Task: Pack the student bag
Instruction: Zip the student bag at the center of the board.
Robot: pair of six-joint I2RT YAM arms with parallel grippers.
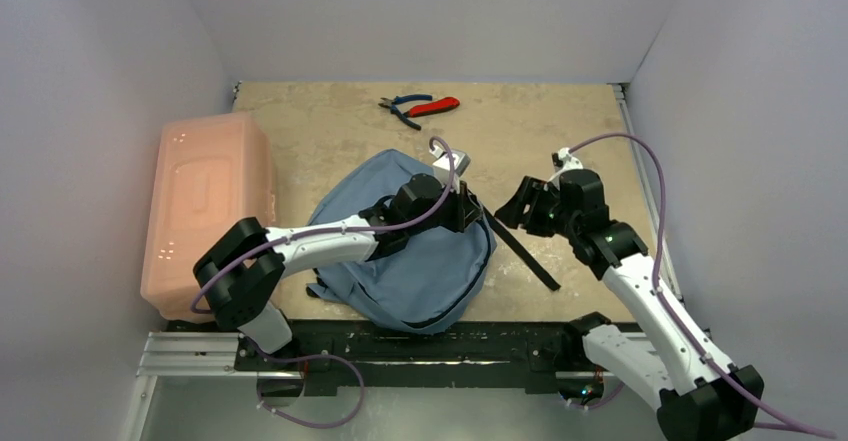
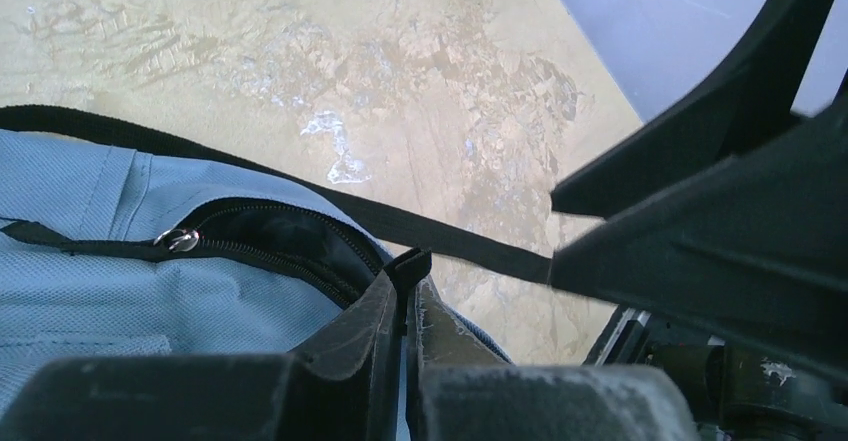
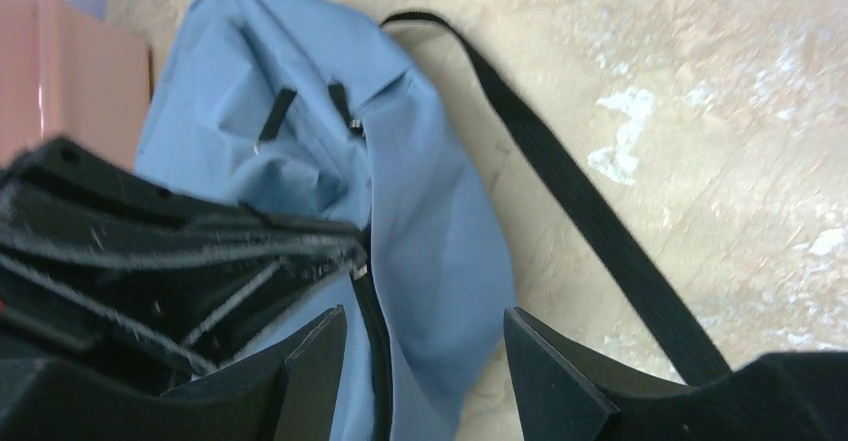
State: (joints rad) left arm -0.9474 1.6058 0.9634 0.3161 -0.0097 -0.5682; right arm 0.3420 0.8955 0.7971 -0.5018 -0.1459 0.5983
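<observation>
Evidently, the student bag (image 1: pixel 420 271) is laid flat mid-table, w/ its zip mouth at the edge nearest the right arm. The left gripper (image 2: pixel 405 281) has its jaws pressed together on the dark zip trim (image 2: pixel 250 251) there, prob. so the opening is held up & taut. The right gripper (image 3: pixel 425 326) is poised just beside it, jaws apart & empty, over the fabric near the strap (image 3: pixel 600 231), presumably so the other lip can be taken.
</observation>
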